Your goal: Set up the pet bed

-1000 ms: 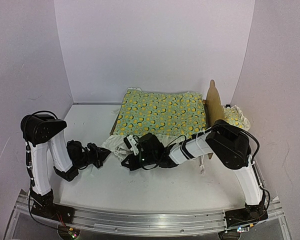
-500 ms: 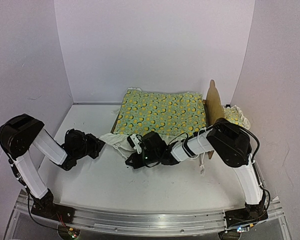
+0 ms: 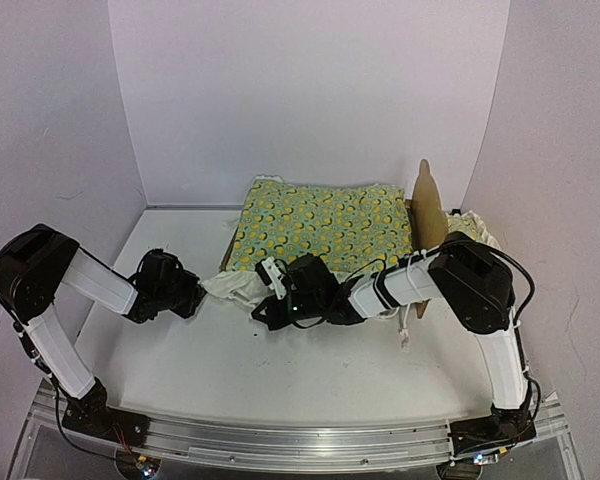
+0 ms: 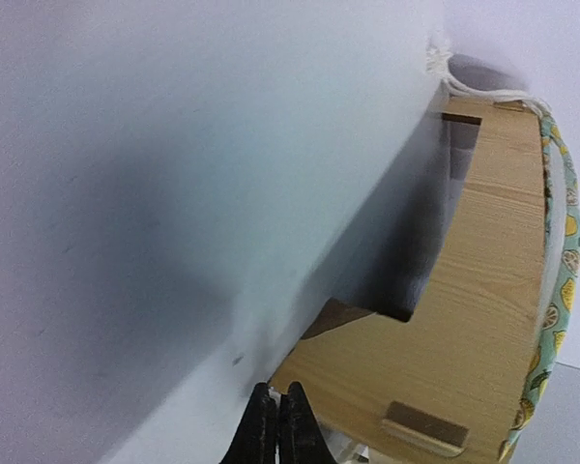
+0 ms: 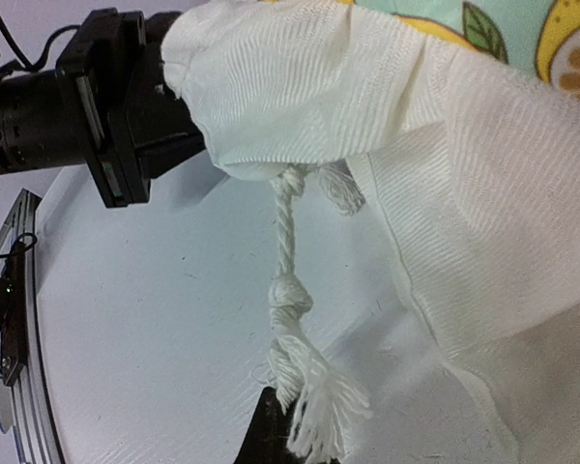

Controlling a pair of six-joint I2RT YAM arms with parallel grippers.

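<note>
The pet bed [image 3: 426,205] stands at the back centre, its tall plywood headboard on the right. A lemon-print blanket [image 3: 325,228] covers its top, and its wooden end panel [image 4: 464,319] shows on the right of the left wrist view. My left gripper [image 3: 198,292] [image 4: 277,401] is shut, with a sliver of the blanket's white ruffle [image 3: 230,285] between its tips. My right gripper [image 3: 263,312] [image 5: 290,435] sits low by the same ruffle. It is shut on the frayed end of a knotted white tassel cord [image 5: 290,300] that hangs from the blanket's corner [image 5: 445,116].
A small matching pillow [image 3: 470,235] lies behind the headboard against the right wall. White walls close in the table on the left, back and right. The left arm's black wrist [image 5: 126,106] shows close by in the right wrist view.
My left arm has swung its elbow back and to the left, and its gripper has moved left and slightly back with the ruffle corner. My right gripper has shifted slightly toward the bed.
</note>
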